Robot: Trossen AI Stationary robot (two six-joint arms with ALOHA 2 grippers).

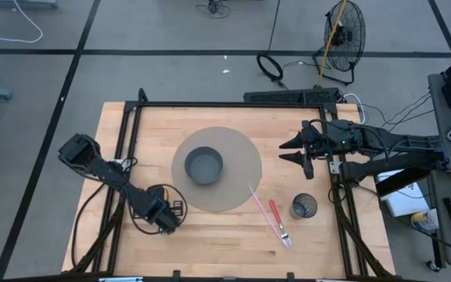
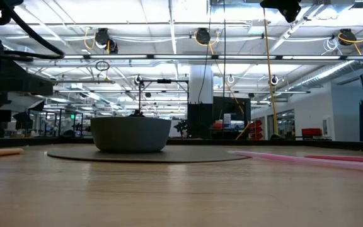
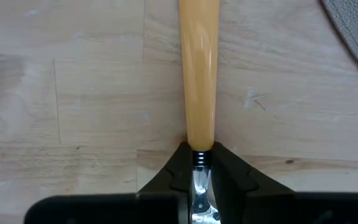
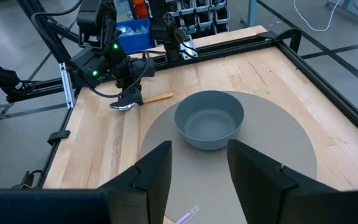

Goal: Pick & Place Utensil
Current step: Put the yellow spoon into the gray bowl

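Overhead looks straight down on the whole table (image 1: 233, 235), the low camera skims level across it toward the bowl (image 2: 131, 134), one wrist stares close at wood, the other overlooks the same bowl.

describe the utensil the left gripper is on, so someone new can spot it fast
On the wooden table, look to the left arm's side of the round grey mat. There the left gripper is shut on the metal neck of a utensil. Its glossy tan handle sets it apart from the pink utensils beside the mesh cup.
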